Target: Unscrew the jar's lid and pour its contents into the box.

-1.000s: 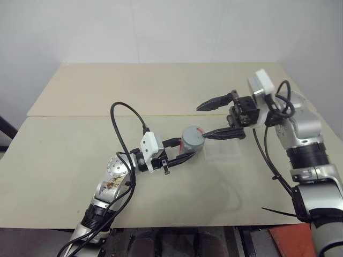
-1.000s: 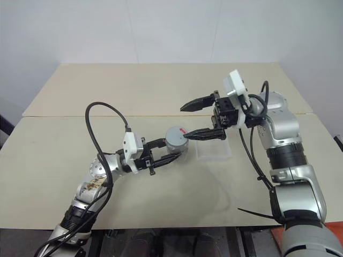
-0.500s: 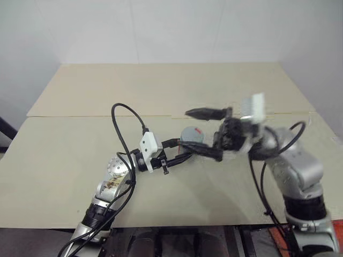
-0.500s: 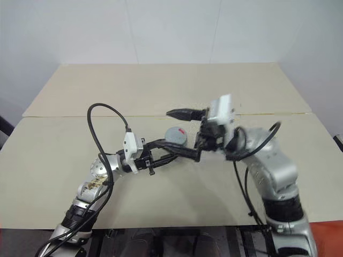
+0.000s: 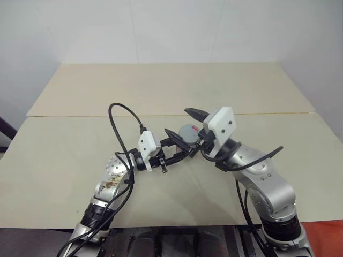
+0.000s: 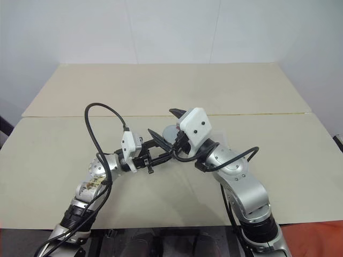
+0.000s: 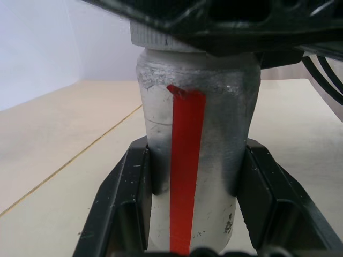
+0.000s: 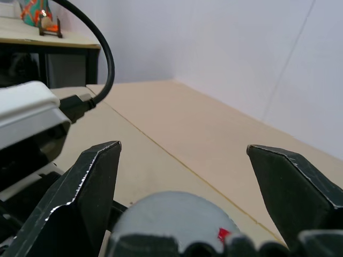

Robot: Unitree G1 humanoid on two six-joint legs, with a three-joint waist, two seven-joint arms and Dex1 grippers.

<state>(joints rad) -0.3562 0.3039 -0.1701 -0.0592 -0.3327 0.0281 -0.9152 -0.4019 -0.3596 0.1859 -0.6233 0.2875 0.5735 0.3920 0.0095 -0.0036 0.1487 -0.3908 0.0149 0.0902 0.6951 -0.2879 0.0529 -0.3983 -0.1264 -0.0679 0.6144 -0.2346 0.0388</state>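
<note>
The left gripper (image 7: 190,214) pinches the jar (image 7: 195,160) between its 2 black fingers, holding it above the table (image 5: 80,160). The right gripper (image 8: 198,176) hovers over the lid (image 8: 174,214) with its jaws spread wide, 1 finger on each side.

A: What do we see above the table (image 6: 80,96)?
B: Our left gripper (image 6: 163,153) clamps the jar (image 6: 170,137); our right gripper (image 6: 163,124) straddles its lid (image 6: 169,130), fingers spread.
</note>
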